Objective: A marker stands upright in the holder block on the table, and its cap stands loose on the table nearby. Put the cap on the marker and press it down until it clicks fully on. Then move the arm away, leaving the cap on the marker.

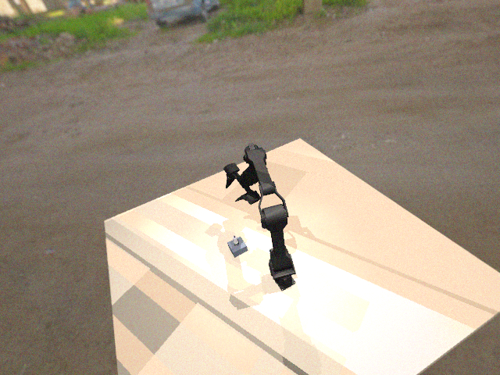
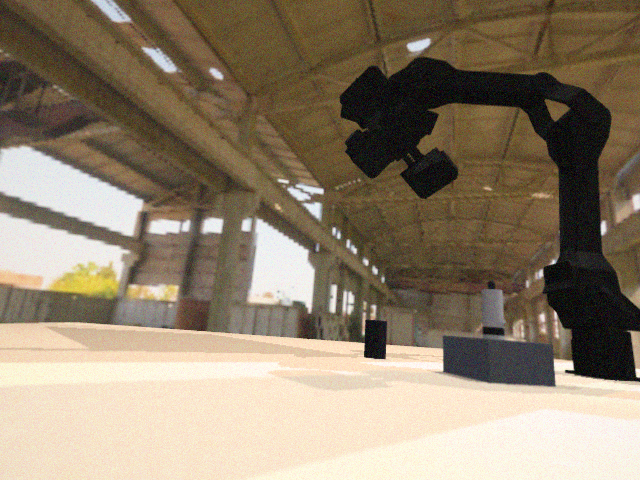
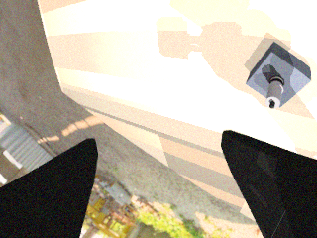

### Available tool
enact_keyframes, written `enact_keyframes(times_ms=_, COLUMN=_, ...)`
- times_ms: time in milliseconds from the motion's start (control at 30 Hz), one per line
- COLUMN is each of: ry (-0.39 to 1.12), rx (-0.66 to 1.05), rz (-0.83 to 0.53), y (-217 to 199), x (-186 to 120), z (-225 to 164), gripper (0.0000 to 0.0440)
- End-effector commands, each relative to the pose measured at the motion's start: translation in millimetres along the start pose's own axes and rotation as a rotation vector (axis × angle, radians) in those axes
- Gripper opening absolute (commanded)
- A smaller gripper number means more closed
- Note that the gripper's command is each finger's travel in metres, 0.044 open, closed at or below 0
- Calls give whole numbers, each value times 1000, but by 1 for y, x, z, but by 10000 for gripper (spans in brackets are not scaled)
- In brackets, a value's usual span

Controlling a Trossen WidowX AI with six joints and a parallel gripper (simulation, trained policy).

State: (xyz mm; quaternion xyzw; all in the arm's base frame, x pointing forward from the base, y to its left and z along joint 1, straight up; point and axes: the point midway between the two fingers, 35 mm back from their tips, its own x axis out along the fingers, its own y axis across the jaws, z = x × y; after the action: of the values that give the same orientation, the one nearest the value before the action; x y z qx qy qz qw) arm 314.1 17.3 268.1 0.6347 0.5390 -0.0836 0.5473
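A white marker (image 1: 235, 241) (image 2: 492, 306) (image 3: 274, 90) with a dark tip stands upright and uncapped in the grey-blue holder block (image 1: 239, 251) (image 2: 522, 362) (image 3: 298, 78). The black cap (image 2: 375, 339) stands upright and loose on the table, to the left of the block in the exterior view. I cannot make out the cap in the top view or the wrist view. My gripper (image 1: 231, 194) (image 2: 397, 185) (image 3: 160, 143) is open, with nothing between its fingers. It is high above the table, tilted, and well apart from cap and marker.
The patterned pale table (image 1: 403, 266) (image 2: 206, 423) (image 3: 124, 74) has bright patches and arm shadows on it. The arm's base (image 1: 283, 278) (image 2: 602, 351) stands on the table beside the block. The table's edge crosses the wrist view, with ground beyond it.
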Motion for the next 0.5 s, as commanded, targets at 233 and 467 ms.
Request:
enact_keyframes(times_ms=233, ry=-48, rx=55, rz=-104, y=-16, x=3, z=23, gripper=324)
enact_keyframes(times_ms=467, ry=-77, rx=84, rz=-168, y=-26, x=3, z=36, gripper=323)
